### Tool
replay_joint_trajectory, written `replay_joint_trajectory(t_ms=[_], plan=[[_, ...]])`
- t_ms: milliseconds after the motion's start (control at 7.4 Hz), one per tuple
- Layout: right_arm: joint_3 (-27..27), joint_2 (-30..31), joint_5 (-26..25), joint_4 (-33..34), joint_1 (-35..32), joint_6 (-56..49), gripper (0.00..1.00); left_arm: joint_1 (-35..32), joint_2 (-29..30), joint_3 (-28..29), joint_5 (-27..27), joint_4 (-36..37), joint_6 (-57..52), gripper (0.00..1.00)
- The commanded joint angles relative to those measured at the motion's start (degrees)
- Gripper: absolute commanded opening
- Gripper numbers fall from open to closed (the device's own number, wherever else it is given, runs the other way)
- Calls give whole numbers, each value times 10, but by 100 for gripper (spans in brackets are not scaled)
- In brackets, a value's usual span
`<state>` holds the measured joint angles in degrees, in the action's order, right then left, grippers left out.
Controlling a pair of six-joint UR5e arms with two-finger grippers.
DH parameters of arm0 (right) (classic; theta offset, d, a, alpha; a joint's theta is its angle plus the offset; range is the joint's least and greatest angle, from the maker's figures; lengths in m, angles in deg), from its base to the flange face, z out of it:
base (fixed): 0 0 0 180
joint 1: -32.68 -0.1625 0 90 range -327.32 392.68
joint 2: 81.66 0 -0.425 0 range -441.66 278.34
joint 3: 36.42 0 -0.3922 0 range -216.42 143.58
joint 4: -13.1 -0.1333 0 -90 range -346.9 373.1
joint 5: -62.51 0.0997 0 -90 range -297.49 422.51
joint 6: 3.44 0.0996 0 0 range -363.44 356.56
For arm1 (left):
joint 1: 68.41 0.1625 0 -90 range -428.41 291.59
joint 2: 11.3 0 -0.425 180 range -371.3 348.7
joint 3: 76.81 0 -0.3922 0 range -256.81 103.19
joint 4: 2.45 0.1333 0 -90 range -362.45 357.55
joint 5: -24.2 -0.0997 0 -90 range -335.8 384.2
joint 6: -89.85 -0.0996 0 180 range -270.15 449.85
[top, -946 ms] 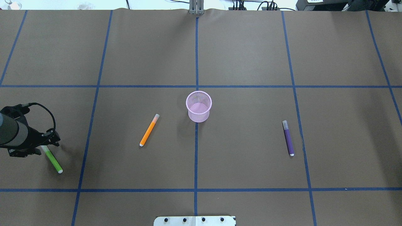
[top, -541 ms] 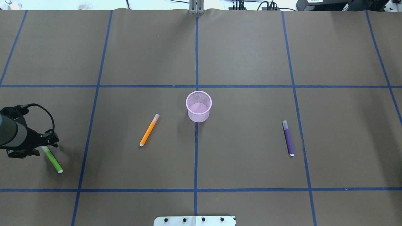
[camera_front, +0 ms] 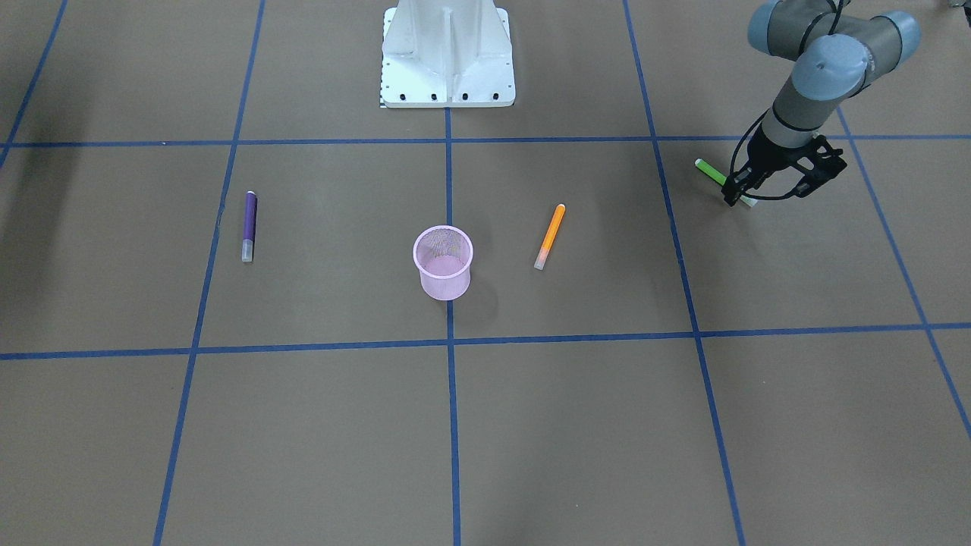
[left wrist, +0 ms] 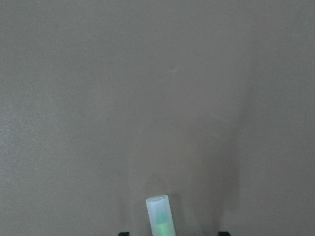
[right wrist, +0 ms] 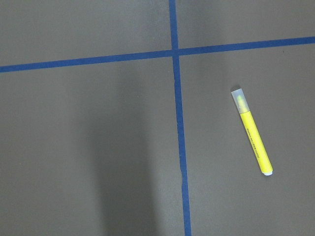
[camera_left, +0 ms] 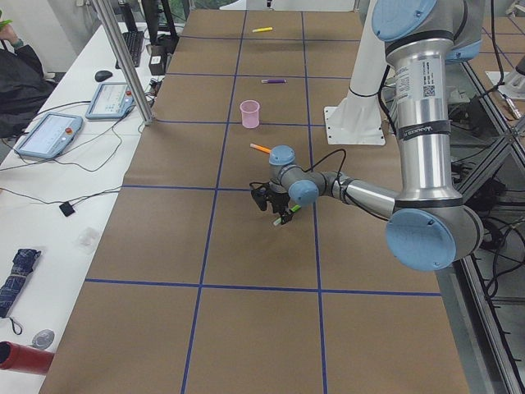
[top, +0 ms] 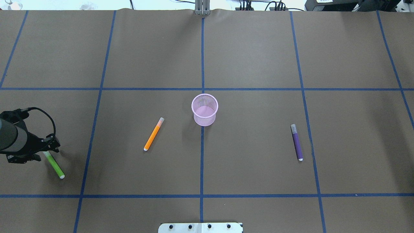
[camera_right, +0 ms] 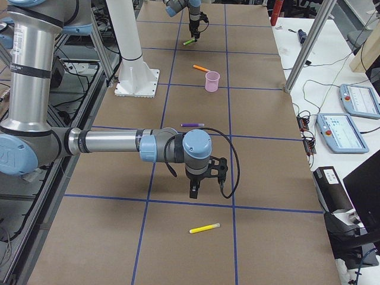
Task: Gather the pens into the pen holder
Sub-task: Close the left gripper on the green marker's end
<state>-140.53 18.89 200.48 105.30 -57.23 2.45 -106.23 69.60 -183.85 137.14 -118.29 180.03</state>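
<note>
The pink mesh pen holder (top: pixel 204 111) stands upright at the table's middle and looks empty. The orange pen (top: pixel 153 134) lies to its left and the purple pen (top: pixel 297 144) far to its right. The green pen (top: pixel 55 165) lies at the far left. My left gripper (top: pixel 48 148) is low over the green pen's capped end. In the left wrist view the pale cap (left wrist: pixel 160 216) sits between the two spread fingertips, so the gripper (left wrist: pixel 172 233) is open around it. My right gripper (camera_right: pixel 205 189) shows in the exterior right view; it is open.
A yellow pen (right wrist: pixel 252 132) lies on the table below my right wrist, beside a crossing of blue tape lines; it also shows in the exterior right view (camera_right: pixel 205 228). The robot's white base (camera_front: pixel 447 53) stands at the near edge.
My left gripper has stayed almost still over the green pen's capped end. The pens and the holder have not moved.
</note>
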Motion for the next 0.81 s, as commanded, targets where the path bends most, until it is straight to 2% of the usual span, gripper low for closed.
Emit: replay_joint_trajectory(t_ms=[0, 676], plan=[[0, 0, -1, 0, 0, 0, 100, 0, 0, 1, 0, 0, 1, 66], [0, 0, -1, 0, 0, 0, 100, 6, 0, 1, 1, 0, 1, 66]])
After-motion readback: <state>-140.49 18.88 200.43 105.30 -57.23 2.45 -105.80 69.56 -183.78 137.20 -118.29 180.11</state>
